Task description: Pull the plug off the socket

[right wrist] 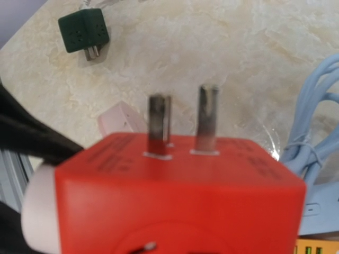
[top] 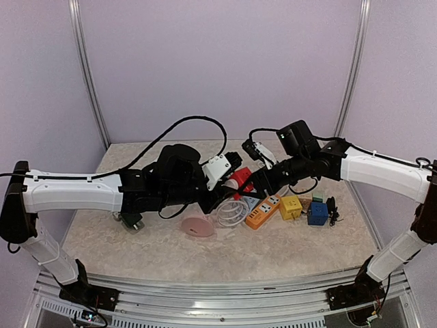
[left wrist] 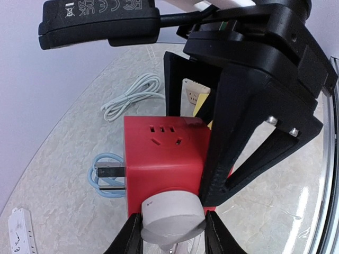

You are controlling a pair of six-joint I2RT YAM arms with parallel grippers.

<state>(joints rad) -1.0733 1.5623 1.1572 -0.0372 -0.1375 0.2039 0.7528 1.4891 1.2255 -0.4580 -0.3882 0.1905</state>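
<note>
A red cube socket point(left wrist: 161, 156) is held above the table between both arms. A round white plug point(left wrist: 172, 219) sits in its near face. My left gripper point(left wrist: 172, 235) is shut on that plug, one black finger on each side. My right gripper point(top: 258, 182) is shut on the red cube; its black fingers point(left wrist: 228, 137) clamp the cube's sides in the left wrist view. In the right wrist view the cube point(right wrist: 175, 196) fills the lower frame with its metal prongs point(right wrist: 208, 119) pointing up and the white plug point(right wrist: 39, 211) at its left. In the top view the cube point(top: 240, 179) is at mid-table.
Under the cube lie an orange power strip point(top: 263, 210), a yellow cube point(top: 291, 207), a blue cube point(top: 317, 213), a green cube point(top: 317, 198), a coiled white cable point(top: 232, 212) and a pink object point(top: 198, 226). A dark green adapter point(right wrist: 83, 29) and a light blue cable point(left wrist: 103, 177) lie on the table.
</note>
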